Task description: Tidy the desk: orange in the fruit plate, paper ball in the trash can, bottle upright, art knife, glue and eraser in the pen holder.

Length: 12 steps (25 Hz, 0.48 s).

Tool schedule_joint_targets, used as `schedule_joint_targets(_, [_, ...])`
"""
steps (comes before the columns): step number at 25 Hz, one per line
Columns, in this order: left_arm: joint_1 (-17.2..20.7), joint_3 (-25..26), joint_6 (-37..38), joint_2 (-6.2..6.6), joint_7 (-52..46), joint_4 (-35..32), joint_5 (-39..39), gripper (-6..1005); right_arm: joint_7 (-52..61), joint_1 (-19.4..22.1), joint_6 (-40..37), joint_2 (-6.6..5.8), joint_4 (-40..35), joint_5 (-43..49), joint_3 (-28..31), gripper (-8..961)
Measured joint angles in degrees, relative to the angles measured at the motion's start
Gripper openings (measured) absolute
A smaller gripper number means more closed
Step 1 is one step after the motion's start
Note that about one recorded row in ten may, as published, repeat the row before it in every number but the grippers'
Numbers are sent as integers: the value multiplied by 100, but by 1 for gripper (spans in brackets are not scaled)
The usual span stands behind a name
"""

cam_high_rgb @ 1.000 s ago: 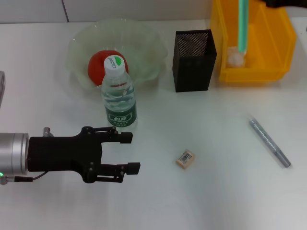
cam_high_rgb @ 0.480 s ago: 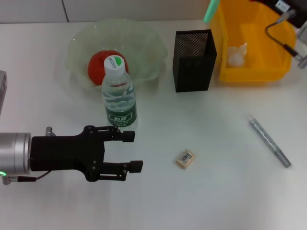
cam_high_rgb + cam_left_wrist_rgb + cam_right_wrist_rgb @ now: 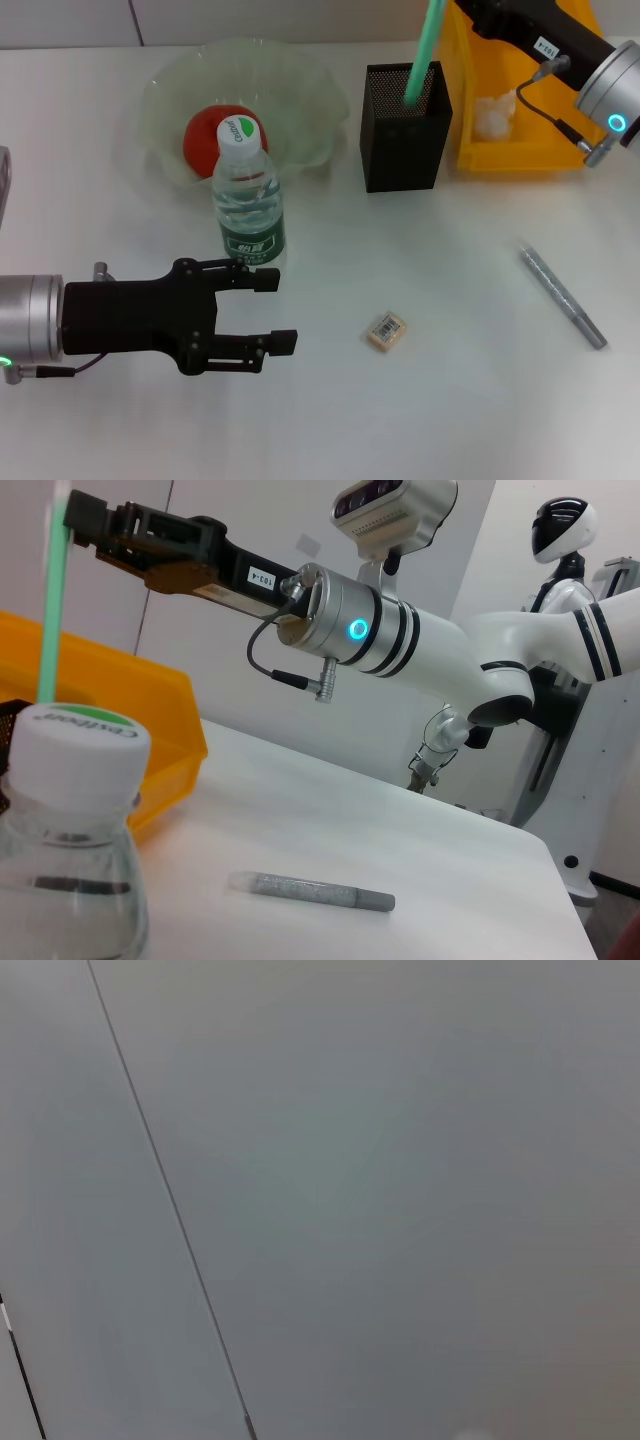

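My head camera looks steeply down on the table. Left wrist sits low, close behind the bottle — sharing it and the grey pen. Right wrist faces only a blank wall.

The bottle, white-capped, is seen close up on the white bench. A green stick is held upright by the right hand in the mouth of the black pen holder. A grey pen lies nearby.
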<state>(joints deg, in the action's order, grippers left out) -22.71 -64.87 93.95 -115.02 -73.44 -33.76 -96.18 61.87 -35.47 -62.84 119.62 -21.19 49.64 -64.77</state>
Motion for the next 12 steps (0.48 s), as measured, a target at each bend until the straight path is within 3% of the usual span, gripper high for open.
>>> schedule_joint_targets(3, [3,6,-2,-8,34,-2,0,785,50,47,-46,0,-15,-45,-13,183])
schedule_joint_targets(9, [4,5,4,-12,41,1,1,784,301,173,-410,-42,-167,14,-54,413])
schedule_joint_targets(10, [4,5,7,-12,41,-1,2,784,455,256,-475,-58,-323,95,-55,458])
schedule_joint_targets(12, [4,3,13,-12,37,-6,-6,784,1455,708,-560,-121,-1374,839,-20,548])
